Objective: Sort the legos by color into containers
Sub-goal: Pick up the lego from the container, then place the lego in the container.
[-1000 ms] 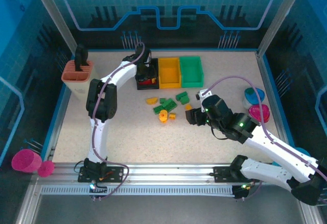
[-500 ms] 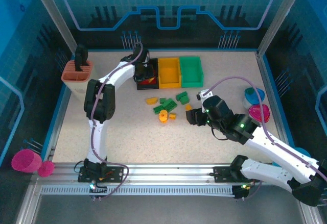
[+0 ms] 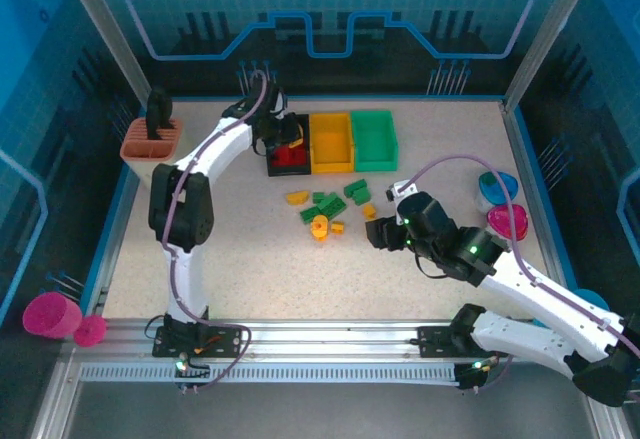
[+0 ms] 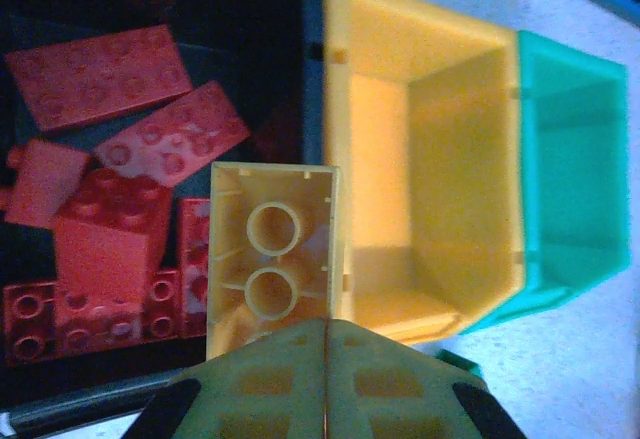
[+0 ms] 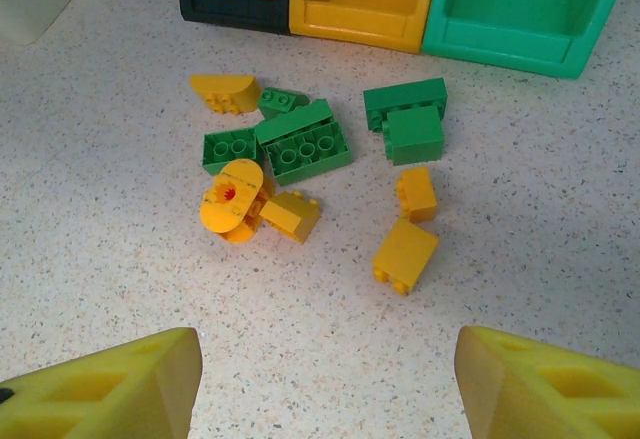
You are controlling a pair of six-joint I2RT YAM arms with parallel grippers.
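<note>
My left gripper is shut on the wall of a yellow lego, which hangs over the black container close to its edge with the yellow container. Several red legos lie in the black container. The green container stands to the right of the yellow one. From above, the left gripper sits over the black container. Loose yellow legos and green legos lie on the table ahead of my right gripper, which is open with nothing between its fingers.
A salmon slotted holder stands at the far left. A blue bowl and a pink bowl sit at the right edge beside the right arm. Pink cups are outside the frame at lower left.
The left arm's elbow has swung left and its wrist has turned over the black container, now holding the yellow lego. The right arm has barely shifted.
</note>
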